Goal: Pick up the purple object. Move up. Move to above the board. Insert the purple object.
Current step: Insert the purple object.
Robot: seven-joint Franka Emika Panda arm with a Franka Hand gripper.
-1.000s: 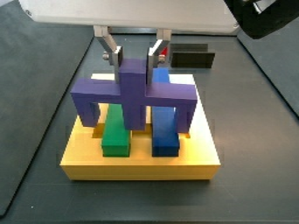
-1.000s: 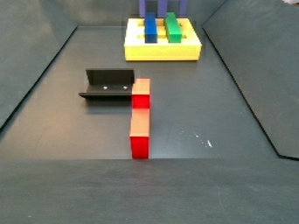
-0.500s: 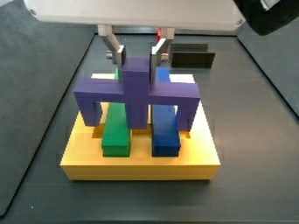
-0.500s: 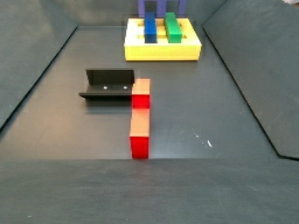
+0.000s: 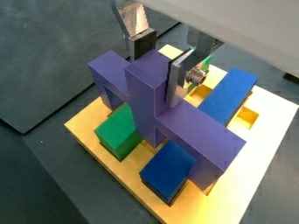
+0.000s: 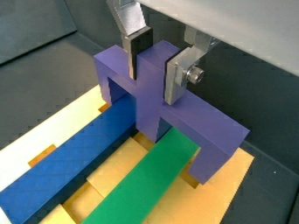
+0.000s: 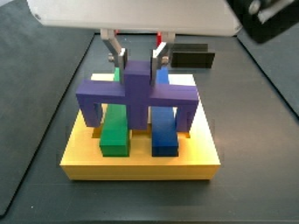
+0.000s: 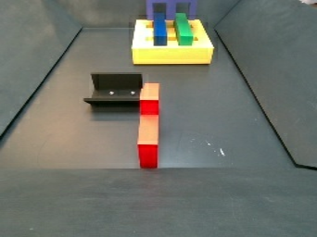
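The purple object (image 7: 138, 92) is held upright just above the yellow board (image 7: 140, 166), its three legs just above the board and straddling a green bar (image 7: 114, 136) and a blue bar (image 7: 166, 138). My gripper (image 7: 138, 59) is right above it, its silver fingers on either side of the raised stem. In both wrist views the fingers press the stem's sides: the purple object (image 5: 176, 122) with the gripper (image 5: 162, 68), and the purple object (image 6: 146, 83) with the gripper (image 6: 156, 72). The board (image 8: 173, 56) lies at the far end in a side view, where the purple object (image 8: 154, 7) is cut off.
A dark fixture (image 8: 114, 89) stands mid-floor beside a line of red and pale red blocks (image 8: 148, 125). A small black block (image 7: 193, 59) lies behind the board. Sloped dark walls enclose the floor.
Almost nothing has changed. The gripper stays on the stem, and the purple object stays held just above the board.
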